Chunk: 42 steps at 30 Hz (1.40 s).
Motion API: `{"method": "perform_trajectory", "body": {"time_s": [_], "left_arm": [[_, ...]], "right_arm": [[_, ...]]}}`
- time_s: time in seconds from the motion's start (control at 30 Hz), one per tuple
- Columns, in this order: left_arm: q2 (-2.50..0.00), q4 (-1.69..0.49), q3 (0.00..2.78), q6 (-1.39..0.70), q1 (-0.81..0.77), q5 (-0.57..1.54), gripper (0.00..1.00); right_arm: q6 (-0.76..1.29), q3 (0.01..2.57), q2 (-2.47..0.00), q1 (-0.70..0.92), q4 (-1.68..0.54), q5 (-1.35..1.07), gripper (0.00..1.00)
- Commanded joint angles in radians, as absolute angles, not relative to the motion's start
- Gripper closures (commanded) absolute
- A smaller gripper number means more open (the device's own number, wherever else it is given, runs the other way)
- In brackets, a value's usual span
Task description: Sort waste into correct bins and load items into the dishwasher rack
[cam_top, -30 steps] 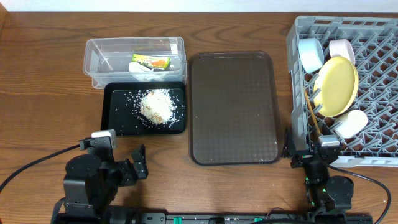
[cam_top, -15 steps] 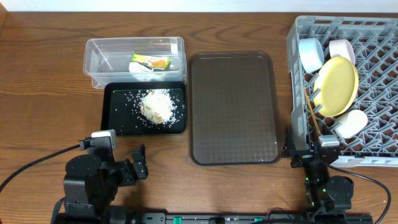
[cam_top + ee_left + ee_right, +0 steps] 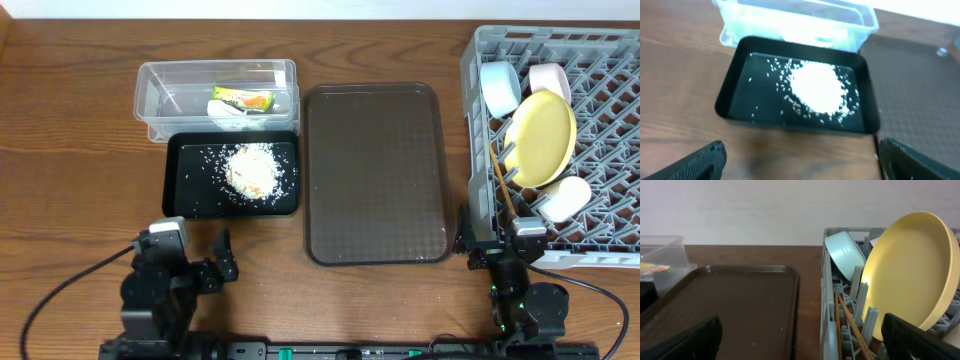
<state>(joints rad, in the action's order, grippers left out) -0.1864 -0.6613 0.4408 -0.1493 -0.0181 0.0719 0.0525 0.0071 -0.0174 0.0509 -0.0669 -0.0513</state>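
**Overhead view: sorting looks finished, left arm moving, right arm parked at the table's near edge**

Overhead: the clear tub [image 3: 150, 95] at 11 o'clock holds the wrapper [image 3: 245, 99]. Touching its near side, the black tray [image 3: 185, 195] carries the rice scraps [image 3: 254, 168]. A brown serving tray [image 3: 375, 175] lies bare in the centre. The dishwasher rack [image 3: 610, 90] fills the 2 o'clock corner. In its left part stand the yellow plate [image 3: 541, 138], the blue bowl [image 3: 498, 86], the pinkish bowl [image 3: 550, 80] and the pale cup [image 3: 564, 198]. The chopsticks [image 3: 503, 190] lie beside the plate, their long axis running from 11 to 5 o'clock. The left gripper [image 3: 222, 260] sits at 7 o'clock and the right gripper [image 3: 478, 250] at 5 o'clock.

Left wrist: the black tray lies straight ahead at 12 o'clock, the tub just beyond it. Dark fingertips [image 3: 695, 162] show only in the lower corners, spread wide, with nothing between them.

Right wrist: the rack wall, plate, blue bowl and chopsticks stand on the right, the serving tray at lower left. These jaws are also spread wide and hold nothing.

If any dish needs adjusting, the right arm is the nearer one. The left arm is nearer the bins.
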Motion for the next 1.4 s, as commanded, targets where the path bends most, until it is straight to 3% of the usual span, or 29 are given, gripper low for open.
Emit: {"method": "perform_trajectory", "body": {"time_s": [0.0, 0.3, 0.43, 0.63, 1.37], "left_arm": [[-0.105, -0.558, 0.333, -0.128, -0.005, 0.068, 0.0], [-0.002, -0.057, 0.065, -0.054, -0.005, 0.068, 0.0], [-0.002, 0.071, 0.002, 0.043, -0.005, 0.104, 0.0], [-0.002, -0.067, 0.004, 0.079, -0.005, 0.123, 0.0], [-0.004, -0.061, 0.004, 0.075, -0.005, 0.123, 0.0]], "right_arm": [[0.055, 0.006, -0.013, 0.059, -0.072, -0.042, 0.01], [0.055, 0.006, -0.013, 0.059, -0.072, -0.042, 0.01], [0.055, 0.006, -0.013, 0.059, -0.072, -0.042, 0.01], [0.055, 0.006, -0.013, 0.059, -0.072, -0.042, 0.01], [0.055, 0.006, -0.013, 0.059, -0.072, -0.042, 0.01]]}}
